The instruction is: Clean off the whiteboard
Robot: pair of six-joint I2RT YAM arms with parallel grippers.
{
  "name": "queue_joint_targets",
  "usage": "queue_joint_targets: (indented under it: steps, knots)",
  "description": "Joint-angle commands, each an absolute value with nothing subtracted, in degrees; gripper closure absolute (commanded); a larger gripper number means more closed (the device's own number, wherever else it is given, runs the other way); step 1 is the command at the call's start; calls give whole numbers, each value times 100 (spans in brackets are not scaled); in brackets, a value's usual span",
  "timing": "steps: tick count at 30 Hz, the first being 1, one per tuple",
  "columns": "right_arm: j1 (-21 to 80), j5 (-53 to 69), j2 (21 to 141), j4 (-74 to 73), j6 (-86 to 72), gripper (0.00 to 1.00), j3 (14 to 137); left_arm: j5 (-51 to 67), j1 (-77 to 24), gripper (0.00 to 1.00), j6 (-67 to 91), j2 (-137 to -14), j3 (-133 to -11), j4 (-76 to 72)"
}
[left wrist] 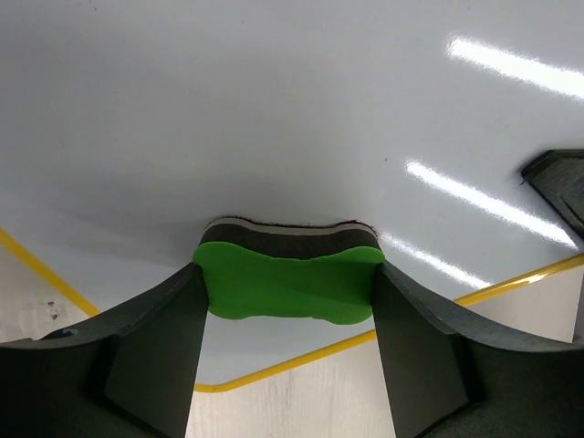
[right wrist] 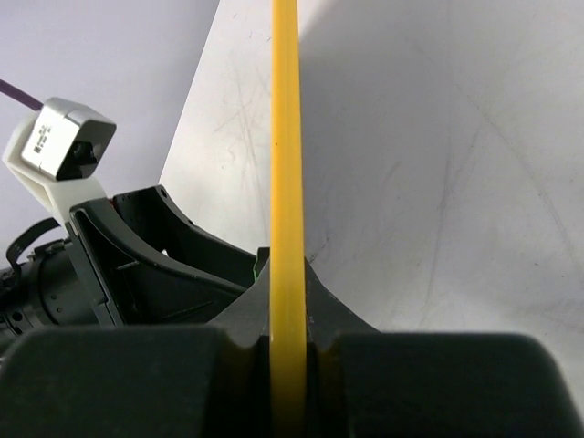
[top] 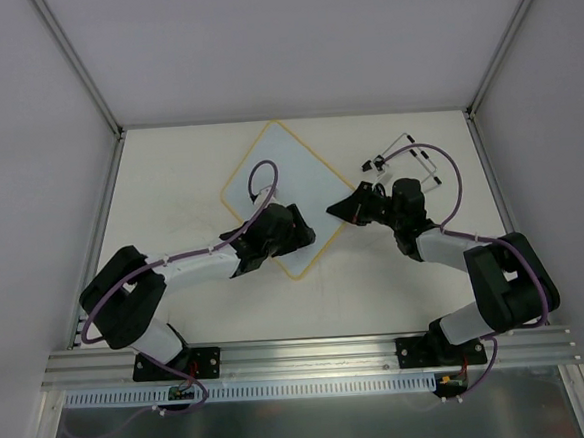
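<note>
The whiteboard (top: pixel 287 169) lies turned like a diamond at the middle of the table, white with a thin yellow frame, and no writing shows on it. My left gripper (top: pixel 278 238) is over its near half, shut on a green eraser (left wrist: pixel 287 290). The eraser's dark felt side presses on the whiteboard surface (left wrist: pixel 274 119). My right gripper (top: pixel 349 209) is at the board's right corner. In the right wrist view my right gripper (right wrist: pixel 287 306) is shut on the yellow frame edge (right wrist: pixel 286 137), which runs straight up between the two fingers.
A thin wire stand with black clips (top: pixel 405 156) lies on the table behind the right arm. White enclosure walls ring the table, and an aluminium rail (top: pixel 311 353) runs along the near edge. The right gripper's fingertip (left wrist: pixel 561 182) shows at the left wrist view's right edge.
</note>
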State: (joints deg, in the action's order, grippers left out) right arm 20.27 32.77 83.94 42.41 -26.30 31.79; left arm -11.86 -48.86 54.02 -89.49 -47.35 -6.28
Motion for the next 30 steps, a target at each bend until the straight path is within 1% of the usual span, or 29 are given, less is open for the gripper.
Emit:
queue_joint_targets:
  steps: [1, 5, 12, 22, 26, 30]
  knots:
    - [2224, 3322, 8437, 4552, -1907, 100, 3164, -738, -5159, 100, 5642, -9554, -4036, 141]
    - [2232, 3375, 8560, 4842, -2047, 100, 3129, -800, -5124, 100, 5722, -9413, -3762, 27]
    - [2232, 3366, 8587, 4904, -2057, 100, 3103, -747, -4861, 100, 5967, -9255, -3376, -132]
    - [2215, 3366, 8640, 4913, -1986, 100, 3103, -905, -4220, 100, 6135, -8167, -2655, -88]
    - [2206, 3392, 8657, 4904, -1978, 100, 3138, -1063, -4140, 100, 5864, -7884, -2742, -62]
    - [2215, 3419, 8692, 4904, -1995, 100, 3182, -959, -4140, 100, 5643, -7866, -3242, -62]
